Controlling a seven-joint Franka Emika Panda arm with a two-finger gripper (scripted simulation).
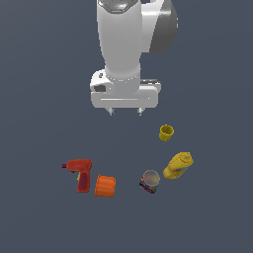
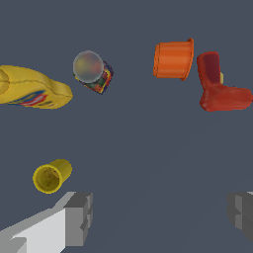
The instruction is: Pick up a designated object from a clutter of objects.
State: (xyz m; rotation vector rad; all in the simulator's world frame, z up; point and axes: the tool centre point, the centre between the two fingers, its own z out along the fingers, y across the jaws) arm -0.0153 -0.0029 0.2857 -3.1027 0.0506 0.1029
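Observation:
The multicoloured block (image 1: 150,181) with a see-through grey ball over it lies tilted on the grey floor, between the ribbed orange cup (image 1: 105,186) and the yellow bottle (image 1: 178,165). It also shows in the wrist view (image 2: 92,71). A red toy drill (image 1: 79,173) lies at the exterior view's left, and a small yellow cup (image 1: 166,132) sits nearer the arm. My gripper (image 1: 125,111) hangs open and empty above the floor, well apart from the block. In the wrist view its fingers (image 2: 79,217) stand wide apart, with the orange cup (image 2: 173,59), drill (image 2: 220,84), bottle (image 2: 30,88) and yellow cup (image 2: 51,175) in sight.

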